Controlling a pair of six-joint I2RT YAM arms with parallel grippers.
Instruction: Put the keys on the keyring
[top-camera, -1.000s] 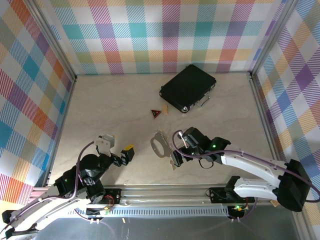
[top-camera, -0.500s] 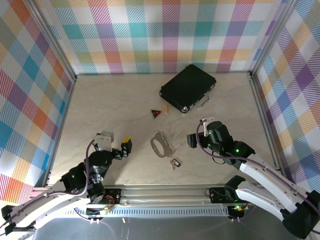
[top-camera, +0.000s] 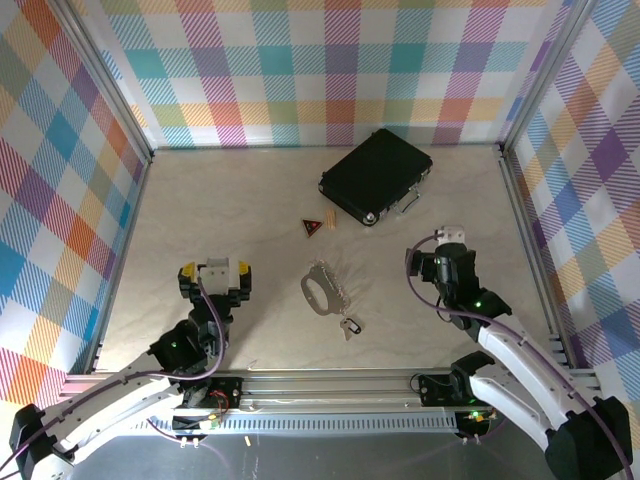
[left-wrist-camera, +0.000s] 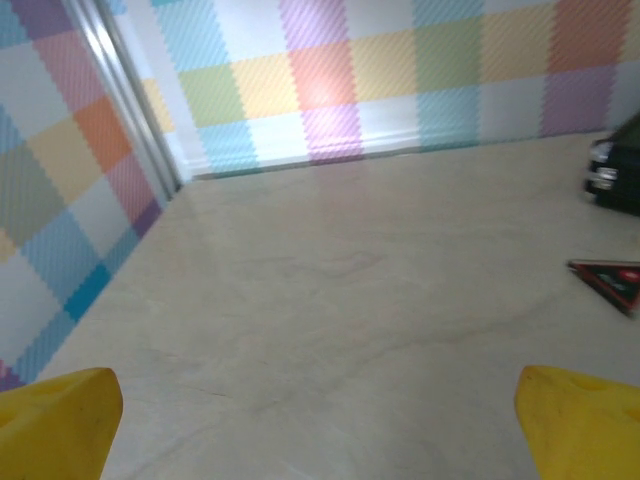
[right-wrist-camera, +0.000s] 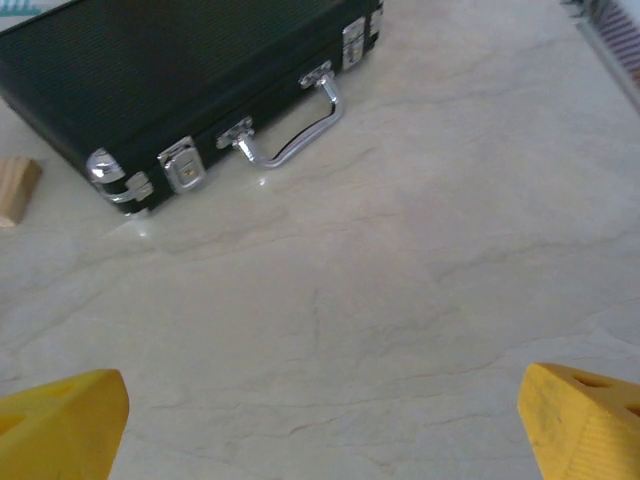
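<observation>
The keyring (top-camera: 318, 286), a silvery oval loop with a fine chain (top-camera: 340, 295), lies flat on the table at mid-front. The keys (top-camera: 348, 327), black-headed and tiny, lie just below the chain's end; whether they are joined to it I cannot tell. My left gripper (top-camera: 215, 274) (left-wrist-camera: 320, 440) stands open to the ring's left, yellow fingertips (left-wrist-camera: 55, 420) wide apart over bare table. My right gripper (top-camera: 448, 256) (right-wrist-camera: 320, 430) is open to the ring's right, with nothing between its fingertips (right-wrist-camera: 585, 425), and faces the black case.
A black case (top-camera: 376, 175) (right-wrist-camera: 170, 80) with metal latches and a handle lies at the back. The red-and-black triangular tag (top-camera: 312, 226) (left-wrist-camera: 610, 280) and a small wooden block (top-camera: 328, 220) (right-wrist-camera: 15, 190) sit in front of it. Checked walls enclose the table.
My right gripper has pulled away from the keyring and keys, drawing back to the right and turning toward the case. My left gripper has swung to face the back wall. Ring and keys stay put.
</observation>
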